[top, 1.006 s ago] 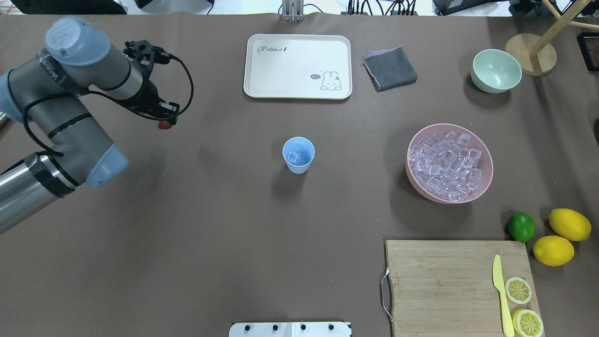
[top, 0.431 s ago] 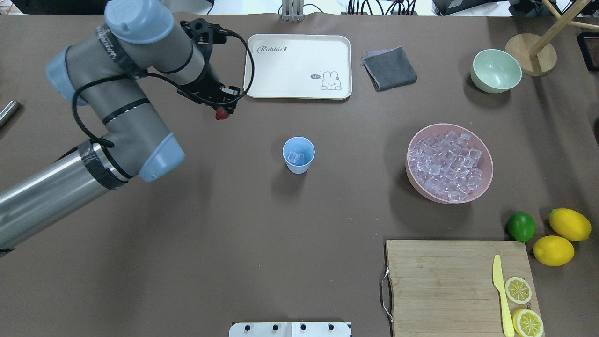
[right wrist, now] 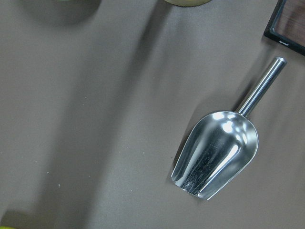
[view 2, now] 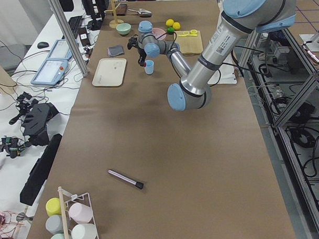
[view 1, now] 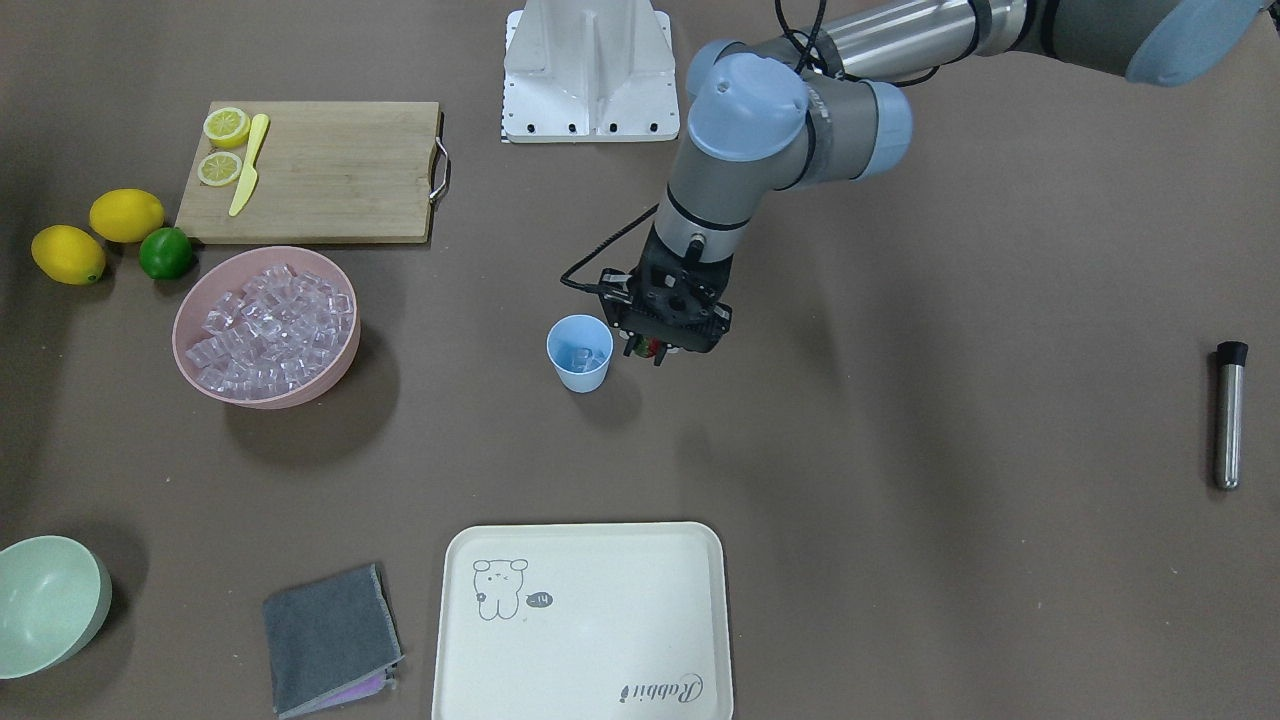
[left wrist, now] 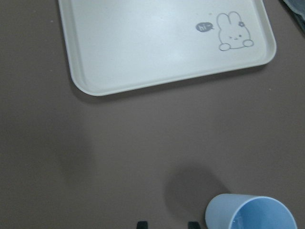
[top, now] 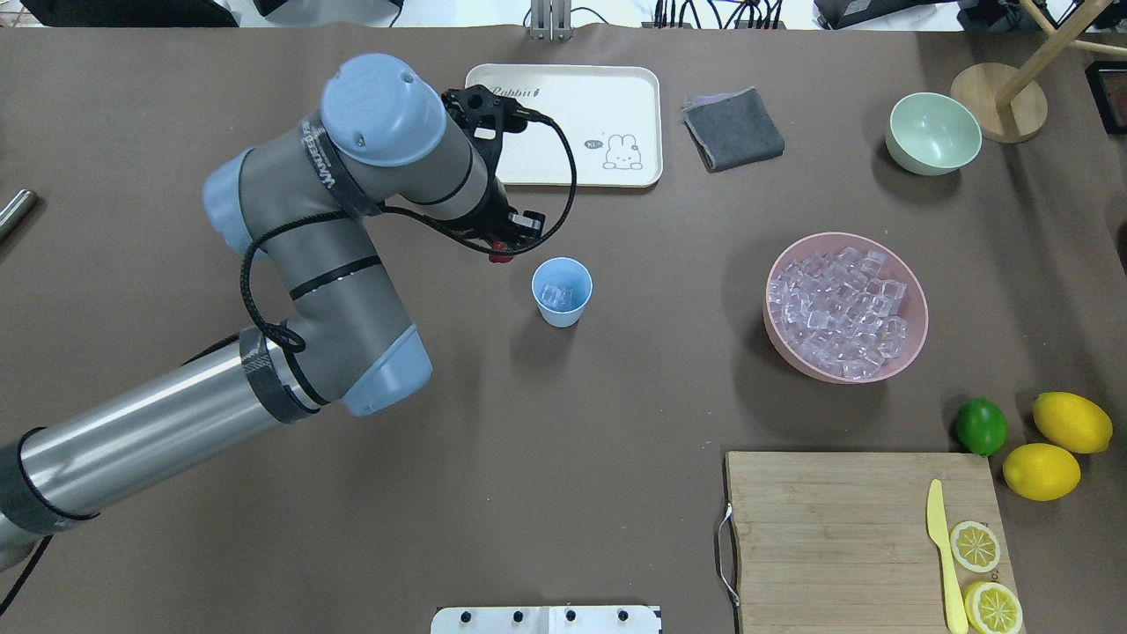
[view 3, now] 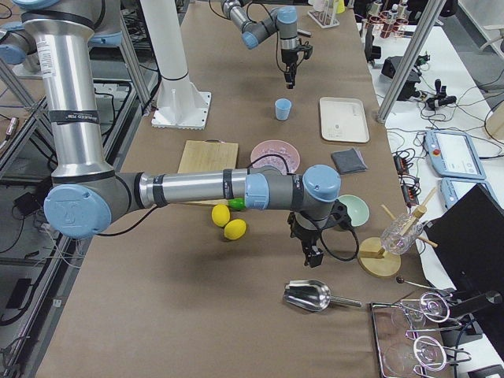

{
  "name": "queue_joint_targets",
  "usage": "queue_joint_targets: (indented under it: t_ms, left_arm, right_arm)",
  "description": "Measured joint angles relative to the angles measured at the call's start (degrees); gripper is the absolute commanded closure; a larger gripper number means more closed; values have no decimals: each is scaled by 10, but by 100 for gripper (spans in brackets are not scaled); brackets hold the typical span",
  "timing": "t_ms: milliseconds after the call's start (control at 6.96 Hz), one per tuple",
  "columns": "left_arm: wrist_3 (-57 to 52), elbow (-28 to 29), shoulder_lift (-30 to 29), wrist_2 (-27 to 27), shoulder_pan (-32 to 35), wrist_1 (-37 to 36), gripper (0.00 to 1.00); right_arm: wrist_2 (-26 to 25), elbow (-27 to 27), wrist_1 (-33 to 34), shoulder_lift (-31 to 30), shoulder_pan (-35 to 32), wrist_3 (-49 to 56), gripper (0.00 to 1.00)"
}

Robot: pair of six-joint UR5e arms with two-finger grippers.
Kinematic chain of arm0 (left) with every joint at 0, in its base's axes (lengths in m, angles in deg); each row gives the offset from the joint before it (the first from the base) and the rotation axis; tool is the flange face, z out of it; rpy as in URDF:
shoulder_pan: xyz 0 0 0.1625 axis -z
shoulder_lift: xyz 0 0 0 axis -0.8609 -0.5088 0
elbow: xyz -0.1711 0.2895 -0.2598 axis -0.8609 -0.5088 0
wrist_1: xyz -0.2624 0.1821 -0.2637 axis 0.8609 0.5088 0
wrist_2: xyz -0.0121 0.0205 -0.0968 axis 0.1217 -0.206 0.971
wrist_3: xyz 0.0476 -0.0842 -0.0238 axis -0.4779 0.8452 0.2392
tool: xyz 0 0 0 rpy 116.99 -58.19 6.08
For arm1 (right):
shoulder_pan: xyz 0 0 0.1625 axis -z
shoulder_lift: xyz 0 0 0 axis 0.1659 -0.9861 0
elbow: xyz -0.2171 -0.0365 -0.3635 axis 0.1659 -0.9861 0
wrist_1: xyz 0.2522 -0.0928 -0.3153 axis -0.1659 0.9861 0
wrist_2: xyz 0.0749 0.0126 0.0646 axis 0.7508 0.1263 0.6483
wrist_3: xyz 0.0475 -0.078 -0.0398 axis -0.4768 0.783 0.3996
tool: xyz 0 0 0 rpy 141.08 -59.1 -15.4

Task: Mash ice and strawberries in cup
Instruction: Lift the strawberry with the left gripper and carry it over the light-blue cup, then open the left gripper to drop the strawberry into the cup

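Note:
The light blue cup (top: 562,291) stands upright mid-table with a few ice cubes (top: 554,296) inside. More ice (top: 838,308) fills the pink bowl (top: 916,348). My left gripper (top: 503,252) hangs just left of the cup's rim, shut on a small red strawberry (top: 498,259). From across the table the strawberry (view 1: 651,347) shows under the gripper (view 1: 657,350), beside the cup (view 1: 580,353). In the left wrist view the fingertips, the cup and the cream tray show. My right gripper (view 3: 312,246) hangs far off to the right over a metal scoop (right wrist: 217,152); it is open.
A cream tray (top: 607,97), a grey cloth (top: 733,129) and a pale green bowl (top: 933,132) lie at the back. The cutting board (top: 836,537) holds a yellow knife and lemon slices, with a lime (top: 981,426) and lemons (top: 1071,422) beside it. A metal muddler (view 1: 1228,415) lies far left.
My left arm has swung from the table's left side to the right and a little nearer, carrying the strawberry up to the cup's left side. Cup and bowl have not moved.

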Motion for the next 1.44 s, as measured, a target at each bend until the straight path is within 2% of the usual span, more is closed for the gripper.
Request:
queue_joint_targets:
  t_ms: [718,862,1006,1437]
  left_arm:
    - [42,37,-12,-42,-44,73,100]
    - [42,38,-12,-57,-50,77,21]
    - [42,37,-12,-62,-53,78,4]
    - [42,21,1,-61,-49,73,3]
  right_arm:
    - [1,-1,0,1,0,0,1]
    - [1,-1,0,1,0,0,1]
    - [1,0,0,1,0,1,1]
    - [2,1,0,-2,-2,2,1]
